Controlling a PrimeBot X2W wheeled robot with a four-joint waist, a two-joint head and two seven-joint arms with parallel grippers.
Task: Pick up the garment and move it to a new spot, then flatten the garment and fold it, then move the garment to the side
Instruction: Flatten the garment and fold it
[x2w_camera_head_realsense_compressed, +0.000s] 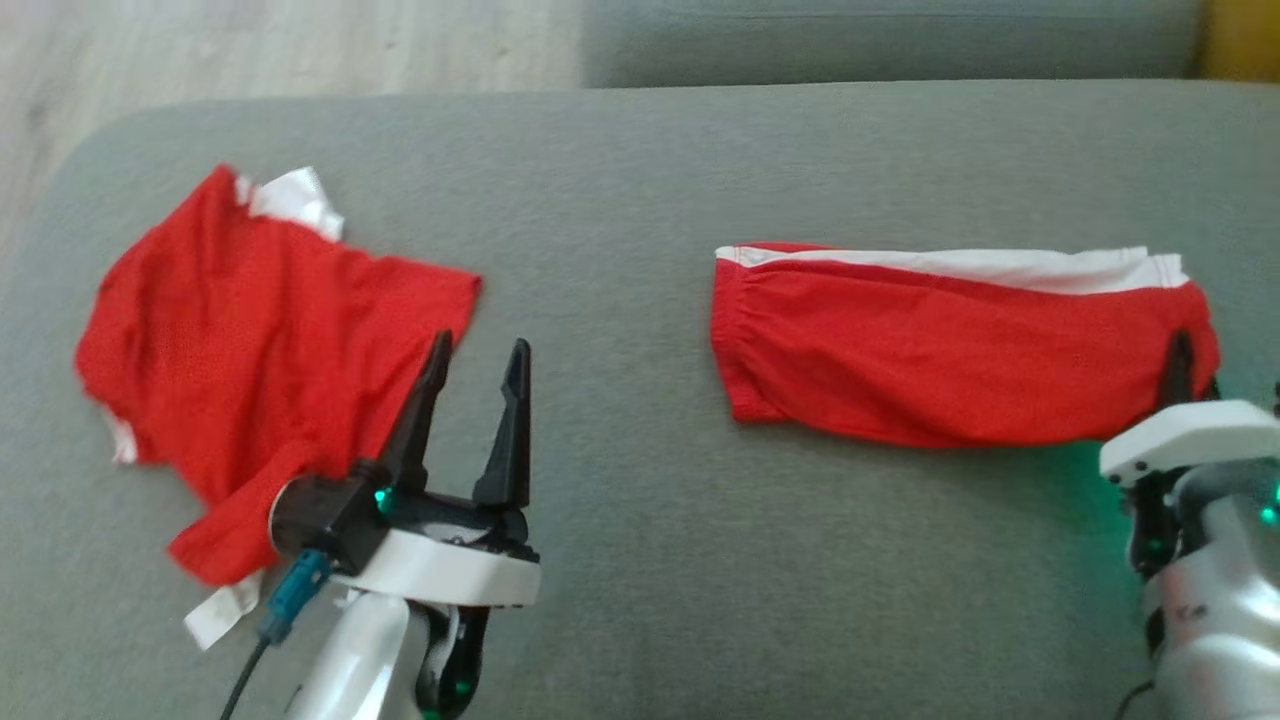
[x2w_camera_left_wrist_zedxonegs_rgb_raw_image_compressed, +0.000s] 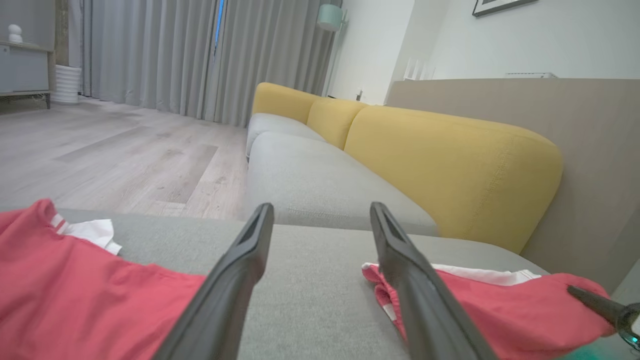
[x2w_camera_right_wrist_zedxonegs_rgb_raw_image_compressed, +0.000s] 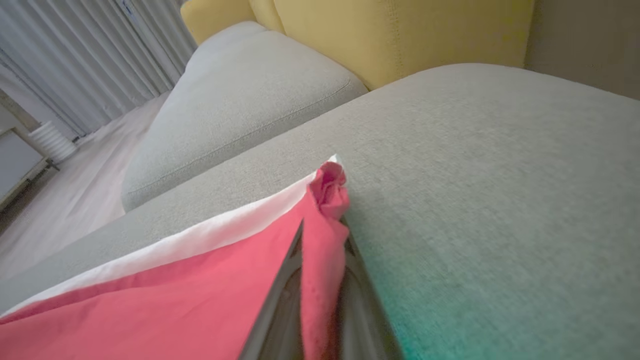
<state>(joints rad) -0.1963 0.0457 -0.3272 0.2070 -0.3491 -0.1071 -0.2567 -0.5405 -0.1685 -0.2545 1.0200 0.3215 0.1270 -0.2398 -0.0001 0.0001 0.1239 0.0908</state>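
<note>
Garments in red, two of them, lie on the grey cushion (x2w_camera_head_realsense_compressed: 620, 180) in the head view. The folded garment (x2w_camera_head_realsense_compressed: 930, 350), a long band with a white strip along its far edge, is at 3 o'clock of the picture, and its long axis runs from 9 to 3 o'clock. The crumpled garment (x2w_camera_head_realsense_compressed: 250, 340) is at 9 o'clock, well apart from it. The right pincer (x2w_camera_head_realsense_compressed: 1183, 350) is at the 3 o'clock end of the folded garment, with one dark finger rising over the red cloth. The left pincer (x2w_camera_head_realsense_compressed: 482, 345) is at 7 o'clock, spread and holding nothing; its left finger crosses the edge of the crumpled garment, but I cannot tell if it touches. From the left pincer the folded garment lies toward 2 o'clock, so the right arm is the nearer one. In the left wrist view the left pincer (x2w_camera_left_wrist_zedxonegs_rgb_raw_image_compressed: 321, 207) shows two fingers wide apart with bare cushion between them. The crumpled garment (x2w_camera_left_wrist_zedxonegs_rgb_raw_image_compressed: 75, 290) is at 8 o'clock and the folded garment (x2w_camera_left_wrist_zedxonegs_rgb_raw_image_compressed: 500, 305) at 4 o'clock. In the right wrist view the right pincer (x2w_camera_right_wrist_zedxonegs_rgb_raw_image_compressed: 322, 235) is pressed together on a corner of the folded garment (x2w_camera_right_wrist_zedxonegs_rgb_raw_image_compressed: 175, 310): red cloth passes between the two fingers and bunches beyond their tips, toward 12 o'clock. The rest of the garment spreads toward 8 o'clock on the cushion. I judge that the fold is the step in hand. As only one end is pinched, a pull may drag the fold open.
</note>
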